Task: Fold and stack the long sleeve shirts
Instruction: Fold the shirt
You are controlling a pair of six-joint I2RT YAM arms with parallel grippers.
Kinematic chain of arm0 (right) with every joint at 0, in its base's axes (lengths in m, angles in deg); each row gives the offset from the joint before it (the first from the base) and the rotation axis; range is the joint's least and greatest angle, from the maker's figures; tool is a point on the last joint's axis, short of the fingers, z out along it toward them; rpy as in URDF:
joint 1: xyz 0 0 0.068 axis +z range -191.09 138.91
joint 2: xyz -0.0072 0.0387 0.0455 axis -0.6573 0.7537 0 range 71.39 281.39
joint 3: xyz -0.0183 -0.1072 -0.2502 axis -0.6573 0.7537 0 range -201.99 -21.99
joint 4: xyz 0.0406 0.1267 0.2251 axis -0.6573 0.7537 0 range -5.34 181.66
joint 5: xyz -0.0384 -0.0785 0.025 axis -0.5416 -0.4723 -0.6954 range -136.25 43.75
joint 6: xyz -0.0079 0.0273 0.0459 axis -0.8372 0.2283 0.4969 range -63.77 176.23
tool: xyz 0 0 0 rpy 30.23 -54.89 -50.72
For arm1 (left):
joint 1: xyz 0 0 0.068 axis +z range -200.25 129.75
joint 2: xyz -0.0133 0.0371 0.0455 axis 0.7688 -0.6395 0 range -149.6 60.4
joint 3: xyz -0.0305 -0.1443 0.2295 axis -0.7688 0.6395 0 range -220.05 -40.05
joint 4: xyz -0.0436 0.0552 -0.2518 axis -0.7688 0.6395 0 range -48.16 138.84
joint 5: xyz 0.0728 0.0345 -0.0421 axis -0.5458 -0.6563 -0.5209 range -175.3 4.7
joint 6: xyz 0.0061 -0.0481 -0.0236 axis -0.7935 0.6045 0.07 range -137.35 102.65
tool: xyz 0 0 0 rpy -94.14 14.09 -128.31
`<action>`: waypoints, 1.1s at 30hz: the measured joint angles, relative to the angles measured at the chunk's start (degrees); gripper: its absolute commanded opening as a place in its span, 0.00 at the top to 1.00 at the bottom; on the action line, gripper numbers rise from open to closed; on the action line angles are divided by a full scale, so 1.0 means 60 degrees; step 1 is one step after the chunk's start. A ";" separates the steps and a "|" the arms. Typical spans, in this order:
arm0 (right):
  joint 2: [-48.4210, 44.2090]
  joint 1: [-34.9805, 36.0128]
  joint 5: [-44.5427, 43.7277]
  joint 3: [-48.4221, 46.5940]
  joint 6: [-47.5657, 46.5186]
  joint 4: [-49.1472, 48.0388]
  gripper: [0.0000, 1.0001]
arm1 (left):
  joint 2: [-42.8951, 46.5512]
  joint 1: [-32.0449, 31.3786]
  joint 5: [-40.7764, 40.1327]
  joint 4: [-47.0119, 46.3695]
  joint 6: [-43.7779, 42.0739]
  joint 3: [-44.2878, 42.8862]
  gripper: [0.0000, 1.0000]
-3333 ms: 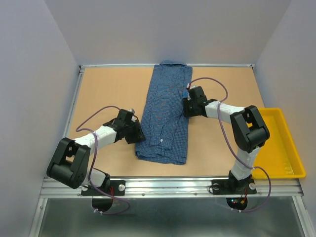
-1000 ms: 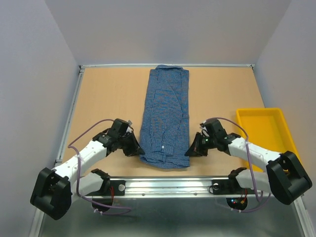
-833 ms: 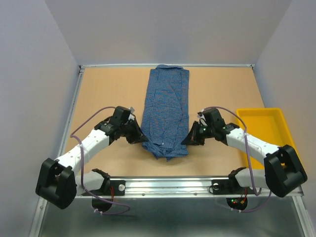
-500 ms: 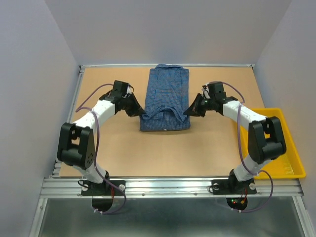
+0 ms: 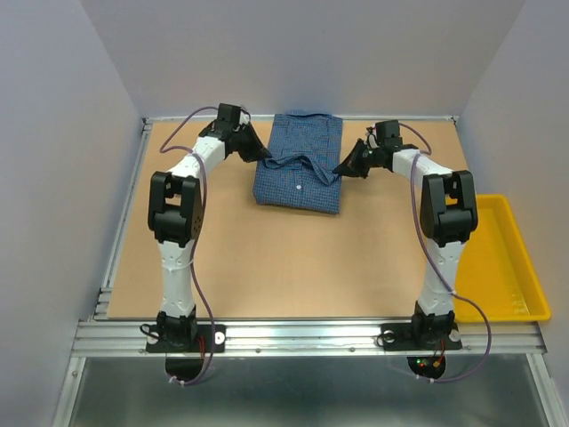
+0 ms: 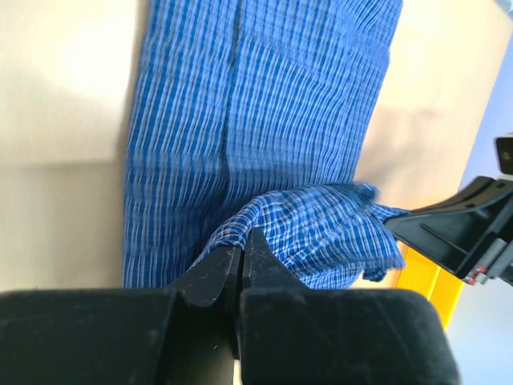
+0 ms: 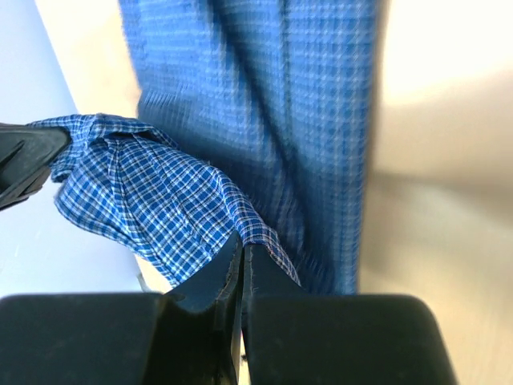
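One blue fine-checked long sleeve shirt [image 5: 298,169] lies at the far middle of the table, doubled over on itself, with a white button showing on top. My left gripper [image 5: 259,154] is shut on the lifted hem at the shirt's left side, and my right gripper [image 5: 341,167] is shut on it at the right side. In the left wrist view the closed gripper [image 6: 242,241] pinches a raised checked fold above the flat shirt [image 6: 256,112]. The right wrist view shows that gripper [image 7: 243,244] pinching the same hem over the shirt [image 7: 288,104].
A yellow plastic tray [image 5: 503,267] sits at the table's right edge. The back wall stands just behind the shirt's collar end. Both arms reach far out over the tan tabletop [image 5: 293,258].
Both grippers have carried the shirt's near hem away from the bases toward the far edge, doubling the long shirt over itself into a short stack.
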State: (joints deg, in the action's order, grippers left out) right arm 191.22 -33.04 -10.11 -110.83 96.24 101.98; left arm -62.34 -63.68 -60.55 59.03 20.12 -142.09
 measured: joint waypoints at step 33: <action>0.3326 -0.0484 0.0076 -0.4288 -0.0648 0.0040 0.34 | -0.2189 0.0066 -0.0783 -0.3993 -0.0248 0.0073 0.47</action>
State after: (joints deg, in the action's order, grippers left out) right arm 211.17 -35.94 -9.65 -136.55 92.35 102.22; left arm -75.47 -63.29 -65.25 35.08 18.64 -141.65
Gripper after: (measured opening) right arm 0.523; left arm 0.334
